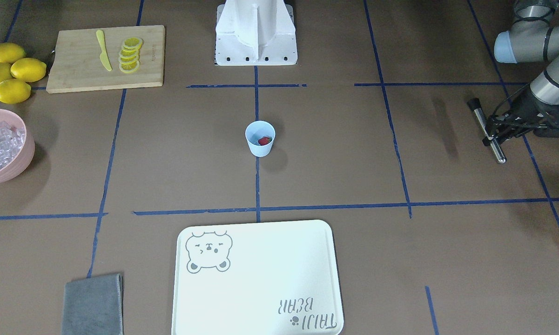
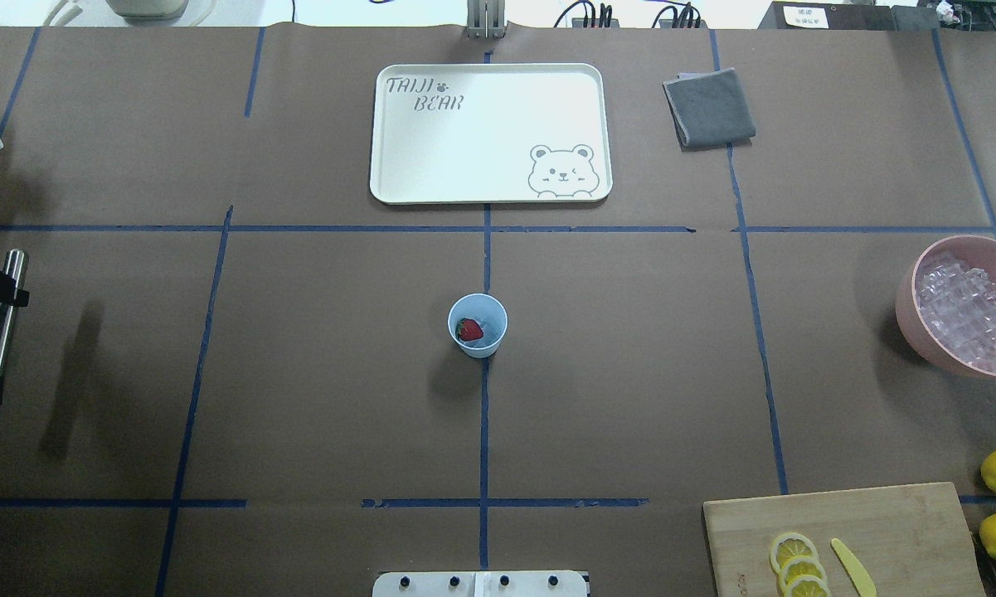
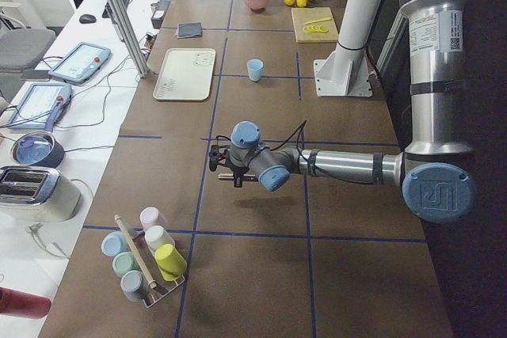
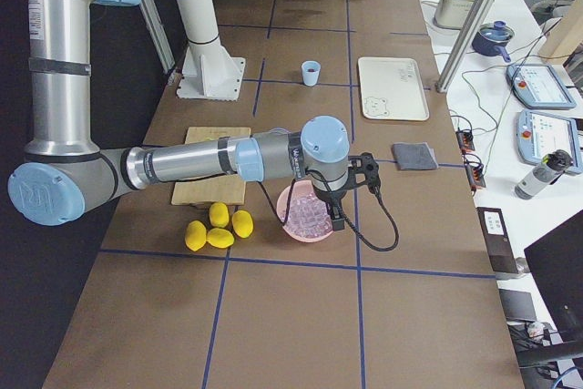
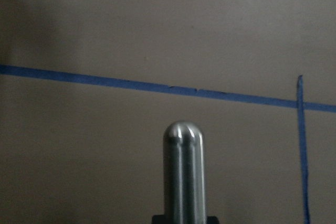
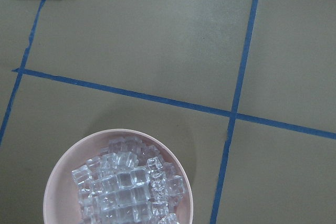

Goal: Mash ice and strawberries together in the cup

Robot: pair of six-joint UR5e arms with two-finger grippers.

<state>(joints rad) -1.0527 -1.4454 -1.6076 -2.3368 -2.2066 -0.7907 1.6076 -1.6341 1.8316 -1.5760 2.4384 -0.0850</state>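
The light-blue cup (image 1: 259, 150) stands at the table's centre, also in the overhead view (image 2: 479, 348). A red strawberry (image 1: 263, 140) lies inside it (image 2: 468, 330). The ice (image 2: 970, 315) is piled in a pink bowl (image 2: 908, 307) at the table's right end, and shows in the right wrist view (image 6: 126, 187). My left gripper (image 1: 493, 126) is shut on a steel muddler (image 1: 491, 139), held level above the table's left end (image 2: 0, 332). My right gripper (image 4: 337, 216) hangs over the pink bowl; I cannot tell whether it is open or shut.
A white bear tray (image 2: 431, 124) and a grey cloth (image 2: 709, 108) lie on the far side. A wooden board (image 1: 74, 70) holds lemon slices (image 1: 130, 56) and a yellow knife (image 1: 104, 56), with whole lemons (image 1: 14, 70) beside it. The robot base (image 1: 256, 37) stands behind the cup.
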